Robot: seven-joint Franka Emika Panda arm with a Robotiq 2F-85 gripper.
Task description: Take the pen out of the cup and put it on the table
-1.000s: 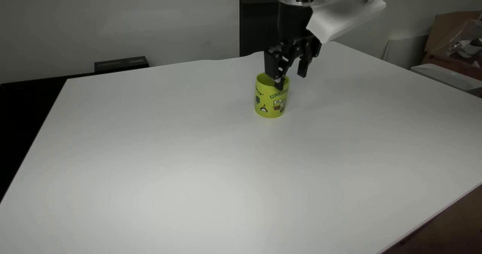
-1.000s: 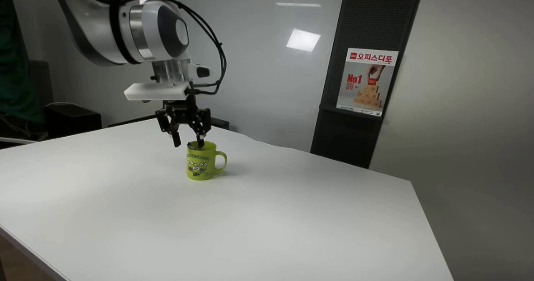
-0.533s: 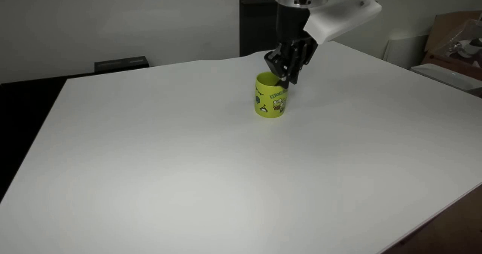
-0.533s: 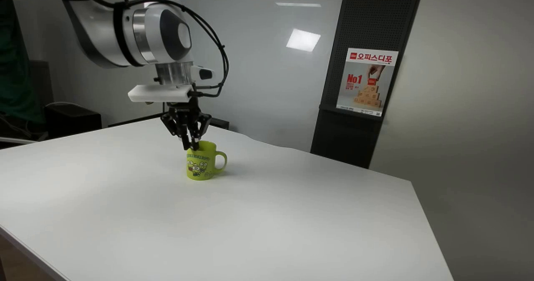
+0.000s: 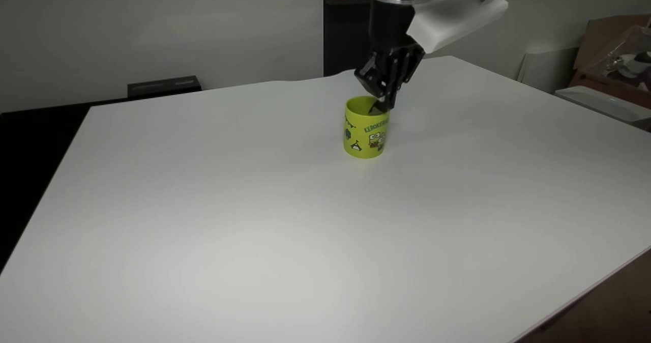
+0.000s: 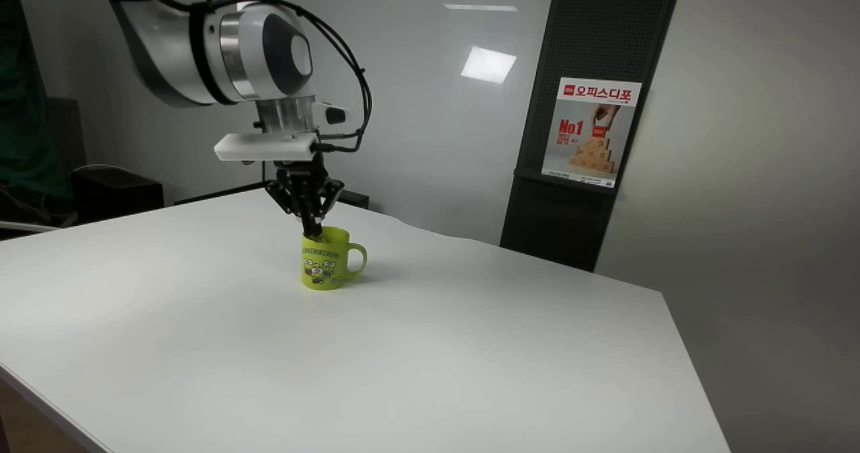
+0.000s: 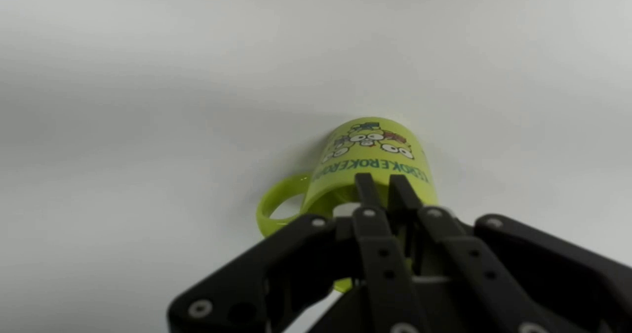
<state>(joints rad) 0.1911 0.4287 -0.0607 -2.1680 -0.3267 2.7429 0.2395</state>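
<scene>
At upper mid-frame, the claw (image 5: 385, 106) has just been closed, apparently on the pen (image 5: 373, 108), allowing removal from the cup (image 5: 363, 133).

The cup (image 5: 363, 134) is yellow-green, printed with blue-green capitals and cartoon faces with white eyes and touches of red and blue. The pen (image 5: 373, 108) shows just as a dark sliver inside it. The worktop (image 6: 437, 359) is plain white, the gripper (image 7: 381, 185) black. The arm (image 6: 168, 50) is white and grey with black bands. In an exterior view, the panel (image 6: 605, 23) at far right is black and finely dotted, its poster (image 6: 591, 132) white and grey with red lettering and tan blocks.
</scene>
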